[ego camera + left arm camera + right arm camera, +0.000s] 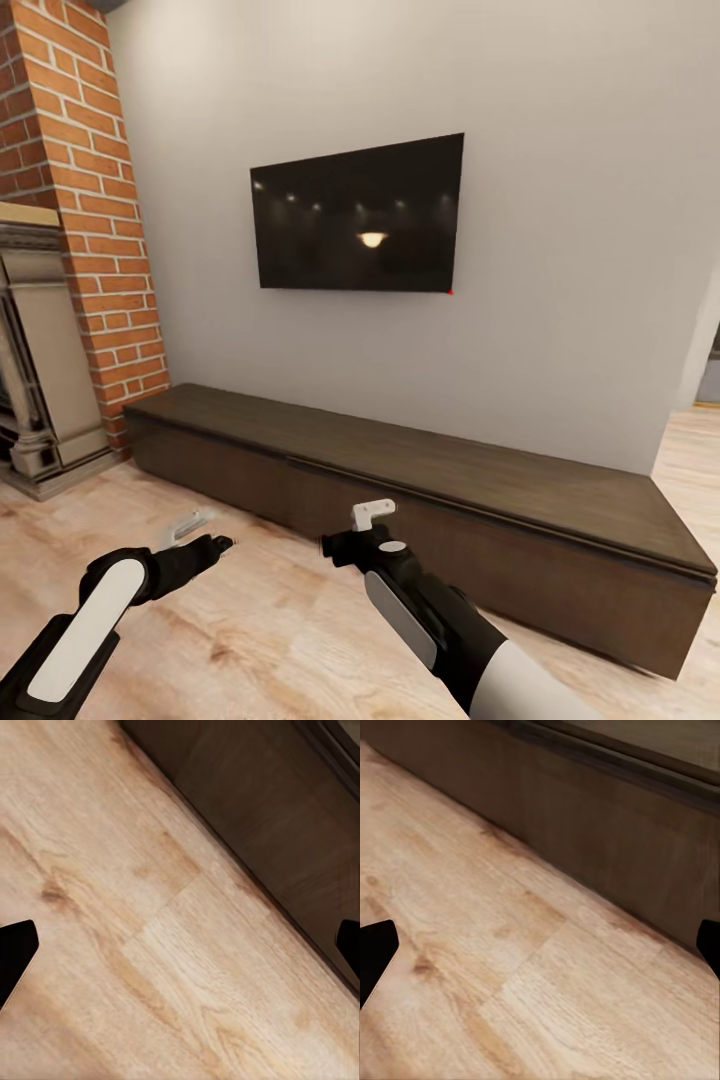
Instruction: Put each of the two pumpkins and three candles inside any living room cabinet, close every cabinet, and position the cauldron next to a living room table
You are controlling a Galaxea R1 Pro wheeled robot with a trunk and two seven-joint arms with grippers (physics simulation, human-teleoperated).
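Facing the cabinet [420, 480], shut, just ahead of both grippers, long axis running across. Right gripper [372, 515] nearer its front, left gripper [190, 527] further back. Both empty, fingers spread apart.

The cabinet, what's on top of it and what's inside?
The cabinet has a bare flat top; a TV hangs on the wall above. Its fronts look shut, so the inside is hidden.
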